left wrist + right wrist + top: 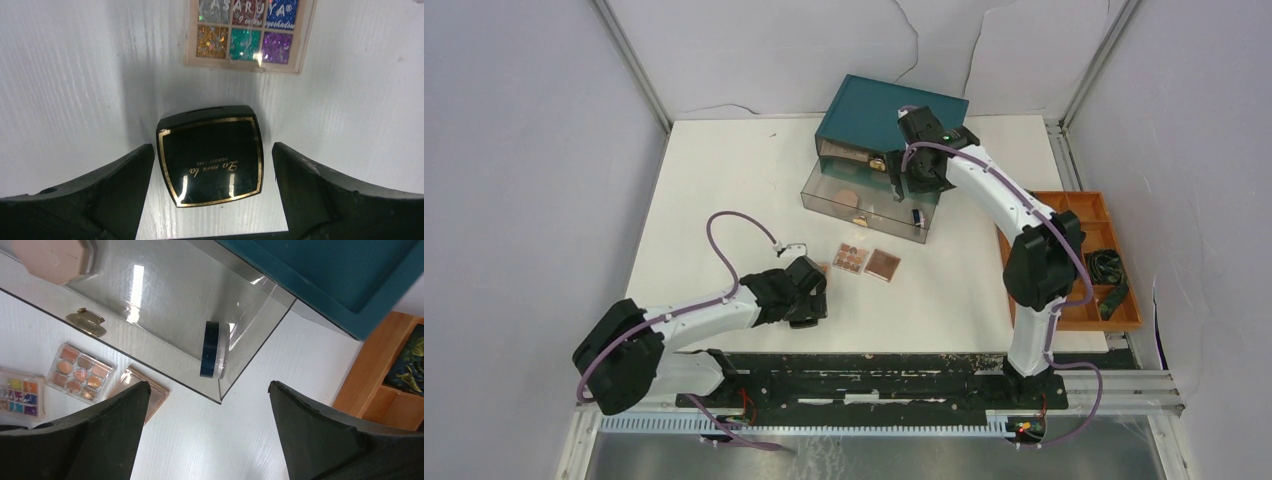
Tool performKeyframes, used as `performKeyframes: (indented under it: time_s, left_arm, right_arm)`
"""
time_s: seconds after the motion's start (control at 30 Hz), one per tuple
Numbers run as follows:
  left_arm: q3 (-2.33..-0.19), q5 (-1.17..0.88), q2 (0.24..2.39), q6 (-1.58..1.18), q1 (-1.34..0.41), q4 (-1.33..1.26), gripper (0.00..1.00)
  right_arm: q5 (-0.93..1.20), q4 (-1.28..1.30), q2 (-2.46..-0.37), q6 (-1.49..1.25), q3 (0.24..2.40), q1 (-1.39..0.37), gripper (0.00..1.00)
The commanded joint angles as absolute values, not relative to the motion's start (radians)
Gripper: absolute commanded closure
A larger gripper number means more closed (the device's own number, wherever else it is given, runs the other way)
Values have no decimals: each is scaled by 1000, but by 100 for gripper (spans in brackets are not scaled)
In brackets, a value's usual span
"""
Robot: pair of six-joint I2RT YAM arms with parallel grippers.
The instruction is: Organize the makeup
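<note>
The left claw [212, 150] is spread wide, one finger on each side of the black square compact [210, 157], which lies flat on the white desk [60, 75] at lower centre; a glitter palette [247, 35] lies near it at the top edge. The right claw [207, 387] is also spread and grips nothing above the clear drawer [165, 305]. In the drawer a dark blue round compact [210, 350] stands on edge at centre and a pink octagonal compact [52, 260] lies at upper left.
</note>
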State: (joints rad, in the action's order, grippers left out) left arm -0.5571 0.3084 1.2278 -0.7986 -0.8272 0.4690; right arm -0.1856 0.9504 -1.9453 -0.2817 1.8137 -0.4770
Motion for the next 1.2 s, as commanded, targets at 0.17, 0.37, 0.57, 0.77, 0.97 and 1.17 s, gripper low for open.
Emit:
performKeyframes:
  time_s: [0.17,0.37,0.57,0.77,0.97,1.17]
  left_arm:
    - [-602,309,1354,-859,-836,424,21]
    - [-658,362,1311,-845,-834,523,60]
    - [-862,441,1280,-752,-834,675,71]
    - [-1185,500,1390,-590,-810,734,78]
    - [-1393,415,1554,-467,-682,620,79]
    - [-1651,351,1830,-357,-601,571,80]
  right_arm:
    - [-197,968,-1791,-264,1832,-475,4]
    - [-196,981,-1708,-267,1757,-474,4]
    - [-128,985,-1605,-297,1622,-478,2]
    - [-59,954,-1494,-347,1421,-493,0]
    - [-62,948,-1431,-351,1343,-497,0]
    - [47,882,-1418,-369,1267,-498,0]
